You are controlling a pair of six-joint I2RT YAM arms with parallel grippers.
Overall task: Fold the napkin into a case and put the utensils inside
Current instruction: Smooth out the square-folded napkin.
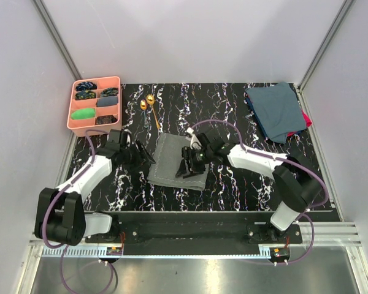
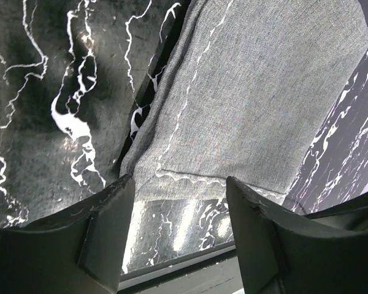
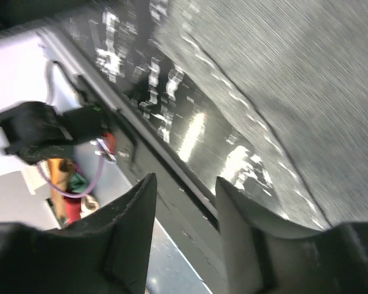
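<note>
Fold step in hand: napkin point(image 1: 179, 160) flat mid-table point(image 1: 233, 116), left tool point(image 2: 178, 190) and right tool point(image 3: 185, 180) both apart and empty at its sides; next needs a clean hem pinch, utensils point(image 1: 149, 104) untouched near the far-left corner.

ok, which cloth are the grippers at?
The grey napkin mid-table: left gripper at its left edge, right gripper over it. The blue-teal cloths lie apart in the far right corner.
</note>
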